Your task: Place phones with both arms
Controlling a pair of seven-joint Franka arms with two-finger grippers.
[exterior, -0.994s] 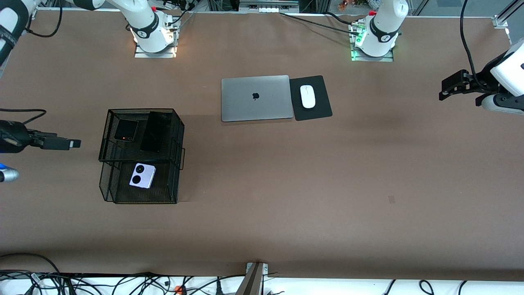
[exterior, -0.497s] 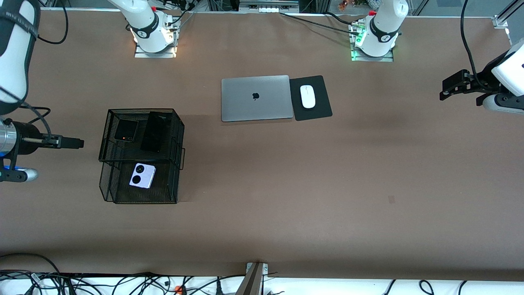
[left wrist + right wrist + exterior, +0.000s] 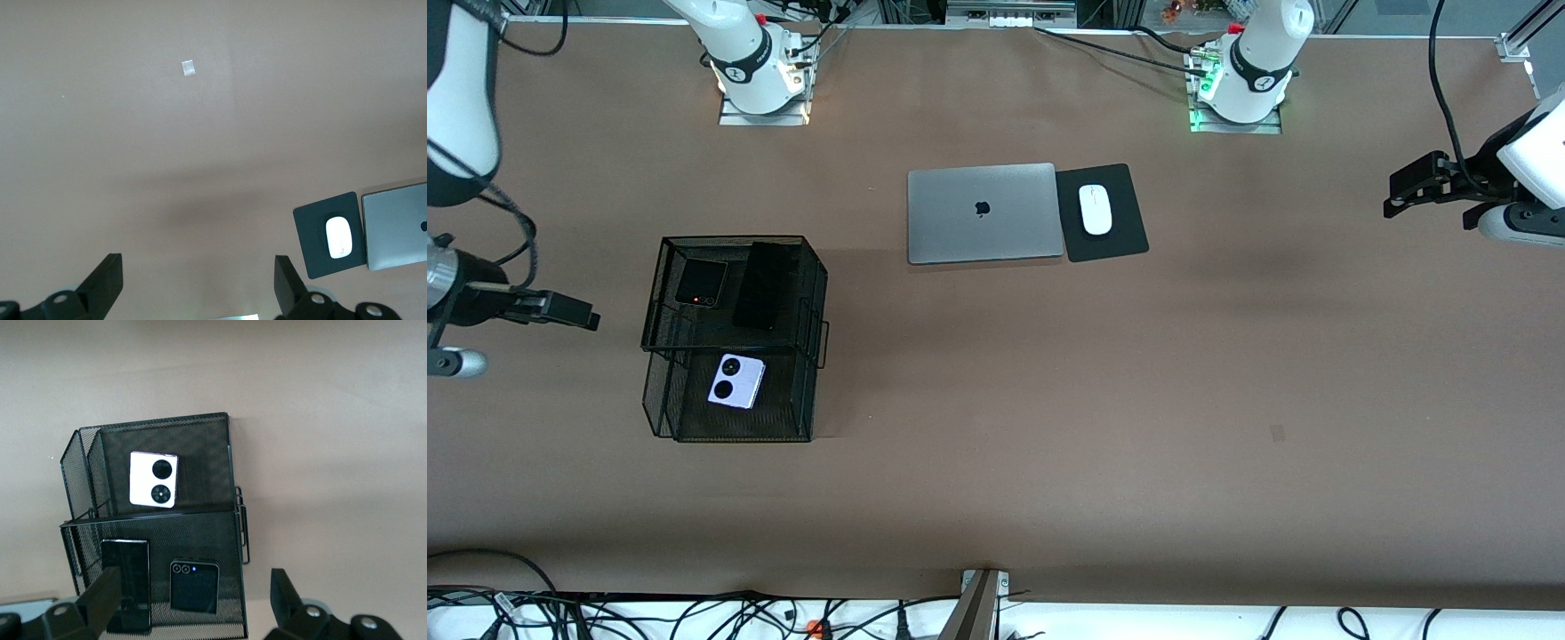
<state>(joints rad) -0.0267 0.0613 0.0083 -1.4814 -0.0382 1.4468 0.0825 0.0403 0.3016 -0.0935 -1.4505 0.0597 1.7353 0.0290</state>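
Observation:
A black mesh two-tier rack (image 3: 660, 391) stands toward the right arm's end of the table. Its upper tray holds a squarish black flip phone (image 3: 701, 283) and a longer black slab phone (image 3: 760, 286). A lilac-white phone (image 3: 736, 380) with two black circles lies in the lower tray. The right wrist view shows the flip phone (image 3: 194, 585), slab phone (image 3: 125, 585) and lilac-white phone (image 3: 154, 479) in the rack (image 3: 153, 421). My right gripper (image 3: 574, 313) (image 3: 195, 581) hangs open and empty beside the rack. My left gripper (image 3: 1400, 191) (image 3: 198, 265) waits open over bare table at the left arm's end.
A shut silver laptop (image 3: 983, 213) lies mid-table toward the robots' bases, with a white mouse (image 3: 1096, 210) on a black pad (image 3: 1120, 236) beside it. The left wrist view shows that mouse (image 3: 339, 237) and laptop (image 3: 397, 227). Cables run along the table's near edge.
The right arm's wrist has shifted and its gripper has turned a little beside the rack. The left gripper and the three phones have stayed in place.

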